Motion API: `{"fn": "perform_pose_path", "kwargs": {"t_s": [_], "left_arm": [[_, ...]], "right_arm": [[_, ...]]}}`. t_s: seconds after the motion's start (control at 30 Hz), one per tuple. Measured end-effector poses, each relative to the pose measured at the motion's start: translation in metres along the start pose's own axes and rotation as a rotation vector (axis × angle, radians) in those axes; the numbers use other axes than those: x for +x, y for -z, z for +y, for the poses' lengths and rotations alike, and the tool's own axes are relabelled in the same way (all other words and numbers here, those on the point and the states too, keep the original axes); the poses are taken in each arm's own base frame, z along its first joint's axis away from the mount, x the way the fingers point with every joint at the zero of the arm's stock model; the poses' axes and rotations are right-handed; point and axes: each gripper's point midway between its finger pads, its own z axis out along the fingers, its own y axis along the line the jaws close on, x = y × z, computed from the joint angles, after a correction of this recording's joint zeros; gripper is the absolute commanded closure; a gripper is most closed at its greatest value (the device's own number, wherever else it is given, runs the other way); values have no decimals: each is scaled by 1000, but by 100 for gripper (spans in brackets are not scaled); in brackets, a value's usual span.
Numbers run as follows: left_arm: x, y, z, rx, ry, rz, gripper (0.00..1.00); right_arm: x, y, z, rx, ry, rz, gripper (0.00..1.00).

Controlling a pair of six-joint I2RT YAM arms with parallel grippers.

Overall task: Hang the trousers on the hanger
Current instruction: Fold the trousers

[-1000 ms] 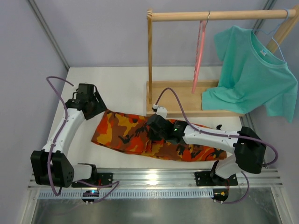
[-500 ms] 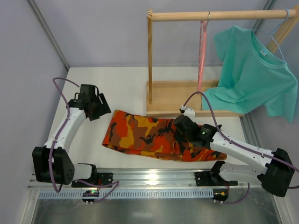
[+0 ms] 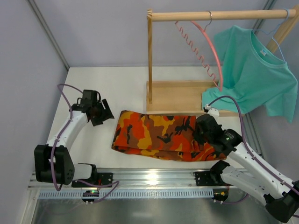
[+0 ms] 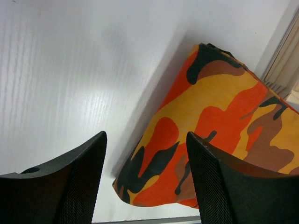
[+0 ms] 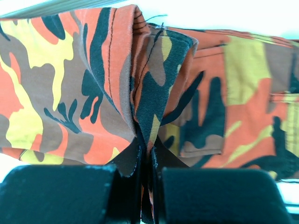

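Two grippers: the right gripper (image 3: pixel 203 131), pinching the trousers (image 3: pixel 156 135), had dragged them rightward toward the hanger (image 3: pixel 213 45). The left gripper (image 3: pixel 103 115) gaped empty.

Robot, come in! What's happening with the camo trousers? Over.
Right gripper: jaws shut on trousers fold. Left gripper: jaws open, off the cloth. Hanger bare on the rail, teal T-shirt close beside it.

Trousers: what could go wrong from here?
1. The right tool pinches only a thin fold of the trousers; on a lift it may slip, or the cloth unfold.
2. The left tool is open and off the cloth, so one end would drag.
3. The hanger hangs beside the teal T-shirt; draping may snag it.
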Motion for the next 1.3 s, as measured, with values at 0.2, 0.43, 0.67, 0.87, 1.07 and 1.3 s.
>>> {"fn": "perform_pose_path", "kwargs": {"t_s": [0.2,0.43,0.67,0.87,1.07,1.3], "left_arm": [[24,-13,-1,44,14,59,30],[47,-26,-12,98,10,110,30],[57,-45,-21,116,16,149,30],[70,-64,-24,125,43,215,81],[65,-70,-17,36,42,246,100],[13,-57,22,-181,6,124,100]], "right_arm": [[5,4,-15,48,-10,15,96],[15,2,-44,222,-40,52,96],[15,2,-48,245,-63,44,96],[16,-6,-39,204,-57,43,96],[20,-24,-24,146,-23,68,96],[38,-54,9,28,-4,138,96]]}}
